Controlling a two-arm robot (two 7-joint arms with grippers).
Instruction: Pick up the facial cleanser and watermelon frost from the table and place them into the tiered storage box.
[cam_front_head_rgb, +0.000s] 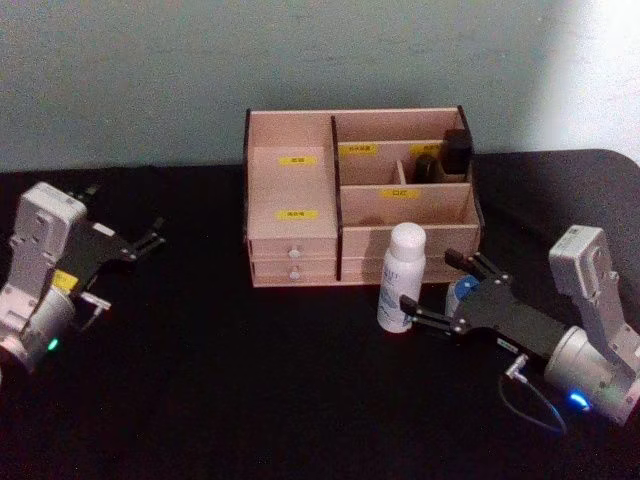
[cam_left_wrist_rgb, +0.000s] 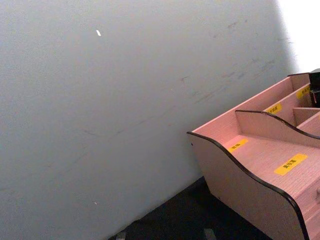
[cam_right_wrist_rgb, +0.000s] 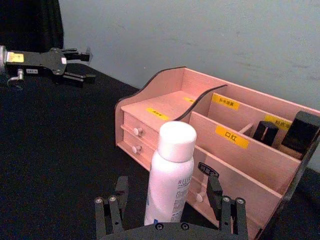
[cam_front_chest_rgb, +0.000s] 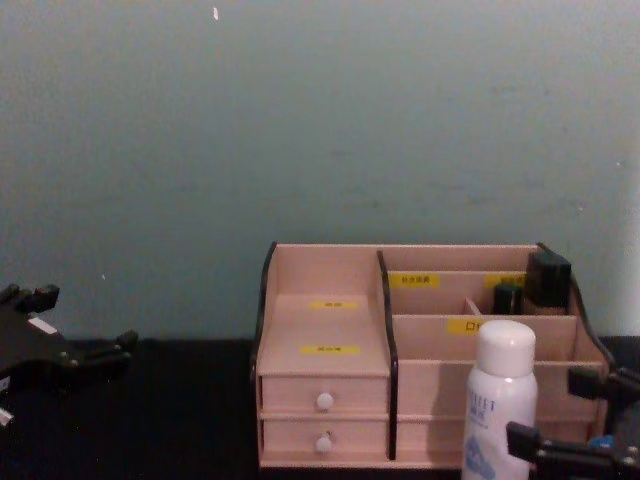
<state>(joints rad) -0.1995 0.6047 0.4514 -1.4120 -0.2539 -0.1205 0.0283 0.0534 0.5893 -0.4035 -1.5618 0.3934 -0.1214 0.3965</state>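
Black table (cam_front_head_rgb: 200, 400). Right gripper (cam_front_head_rgb: 430, 282), fingers apart in front of facial cleanser beside watermelon frost (cam_front_head_rgb: 462, 292), apparently pre-grasp; tiered storage box (cam_front_head_rgb: 290, 180) just behind. Left gripper (cam_front_head_rgb: 150, 238) parked, fingers likewise apart.

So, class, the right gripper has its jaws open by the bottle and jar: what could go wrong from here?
The right gripper holds its jaws open towards the tall facial cleanser, one tip close beside it; closing or lifting could topple it.
The facial cleanser stands beside the jar, in front of the tiered storage box, so carrying the cleanser over may clip the jar.
The left gripper idles far left.
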